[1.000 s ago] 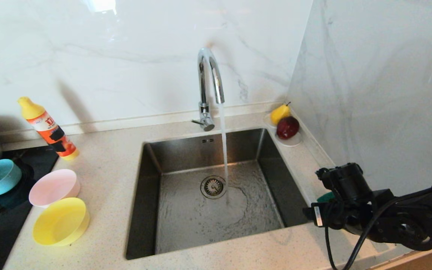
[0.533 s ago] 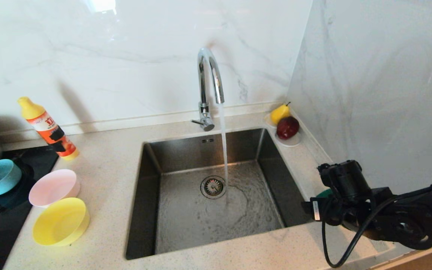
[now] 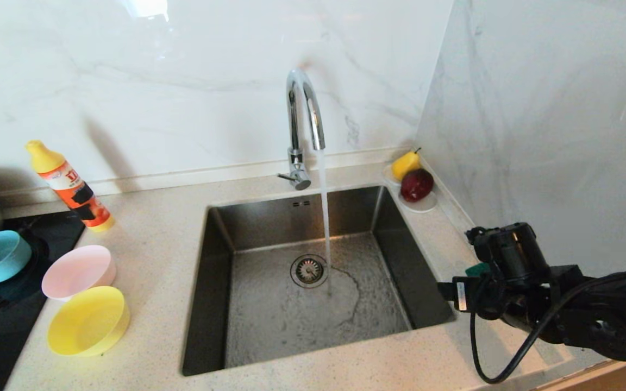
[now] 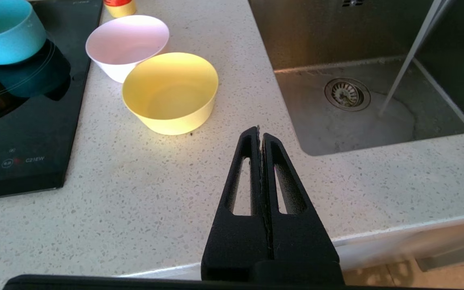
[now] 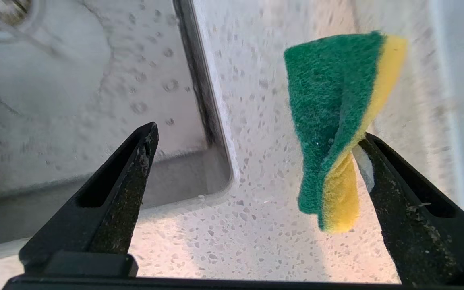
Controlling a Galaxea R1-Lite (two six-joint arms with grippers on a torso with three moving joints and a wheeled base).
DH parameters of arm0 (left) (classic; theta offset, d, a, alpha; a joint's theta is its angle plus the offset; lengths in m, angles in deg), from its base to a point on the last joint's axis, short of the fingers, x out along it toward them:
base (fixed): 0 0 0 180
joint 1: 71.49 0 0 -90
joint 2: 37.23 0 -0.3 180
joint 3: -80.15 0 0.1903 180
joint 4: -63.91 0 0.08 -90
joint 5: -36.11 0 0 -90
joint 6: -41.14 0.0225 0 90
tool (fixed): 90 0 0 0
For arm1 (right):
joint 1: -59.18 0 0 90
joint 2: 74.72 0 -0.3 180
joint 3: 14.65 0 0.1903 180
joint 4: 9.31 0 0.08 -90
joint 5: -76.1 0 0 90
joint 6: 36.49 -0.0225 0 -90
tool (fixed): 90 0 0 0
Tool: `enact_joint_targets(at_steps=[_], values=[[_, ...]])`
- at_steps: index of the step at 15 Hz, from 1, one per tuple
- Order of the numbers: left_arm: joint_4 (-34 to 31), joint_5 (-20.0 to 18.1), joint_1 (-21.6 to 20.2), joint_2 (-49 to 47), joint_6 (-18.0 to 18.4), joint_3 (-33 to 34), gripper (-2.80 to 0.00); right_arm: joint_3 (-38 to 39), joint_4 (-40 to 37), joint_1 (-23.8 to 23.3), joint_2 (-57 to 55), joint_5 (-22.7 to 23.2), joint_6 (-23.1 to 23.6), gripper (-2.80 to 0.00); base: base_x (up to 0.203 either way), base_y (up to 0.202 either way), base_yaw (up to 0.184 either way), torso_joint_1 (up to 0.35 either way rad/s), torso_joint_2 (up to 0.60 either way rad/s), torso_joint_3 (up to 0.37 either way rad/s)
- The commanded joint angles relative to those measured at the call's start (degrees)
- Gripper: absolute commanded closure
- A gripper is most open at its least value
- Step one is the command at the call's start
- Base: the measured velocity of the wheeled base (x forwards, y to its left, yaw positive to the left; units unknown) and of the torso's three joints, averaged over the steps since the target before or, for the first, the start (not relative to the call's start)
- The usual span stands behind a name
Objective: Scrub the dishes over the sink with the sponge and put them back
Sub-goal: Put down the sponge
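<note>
Right wrist view shows the sponge (image 5: 336,121) right beside one finger of the right gripper (image 5: 256,137), its long axis running away from the camera along that finger. It is twisted: the dark green scouring face turns toward the gap between the fingers and the yellow foam toward the finger it sits against. The jaws stand wide apart and are not clamped on it; whether it rests on the counter or clings to the finger I cannot tell. In the head view only a sliver of green (image 3: 476,268) shows behind the black wrist, on the strip of counter to the right of the sink (image 3: 400,255).

Water runs from the chrome faucet (image 3: 303,117) into the steel basin, landing just beside the round drain (image 3: 308,270).

The left gripper (image 4: 261,133) is pressed together on nothing and hangs over the counter's front edge, near the yellow bowl (image 4: 170,92). The pink bowl (image 4: 127,45) touches the yellow one in front of it; both stand upright on the counter. The blue bowl (image 4: 2,30) sits on the black cooktop (image 4: 18,133).

The counter (image 3: 155,228) is pale speckled stone, with white marbled walls behind and to the right. An orange bottle with a yellow cap (image 3: 71,187) leans near the back wall. A small saucer holding a red fruit (image 3: 416,184) and a yellow one sits in the corner.
</note>
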Motion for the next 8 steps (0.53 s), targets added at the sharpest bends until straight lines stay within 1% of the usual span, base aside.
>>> enact_joint_targets(at_steps=[1, 8], values=[[0.0, 0.0, 0.0, 0.0, 0.0, 0.0, 0.00, 0.0, 0.1, 0.0, 1.5, -0.3, -0.3, -2.80, 0.000, 0.000, 0.000, 0.000, 0.00, 0.000], [0.0, 0.0, 0.0, 0.0, 0.0, 0.0, 0.00, 0.5, 0.1, 0.0, -0.5, 0.0, -1.0, -2.80, 0.000, 0.000, 0.000, 0.000, 0.00, 0.000]])
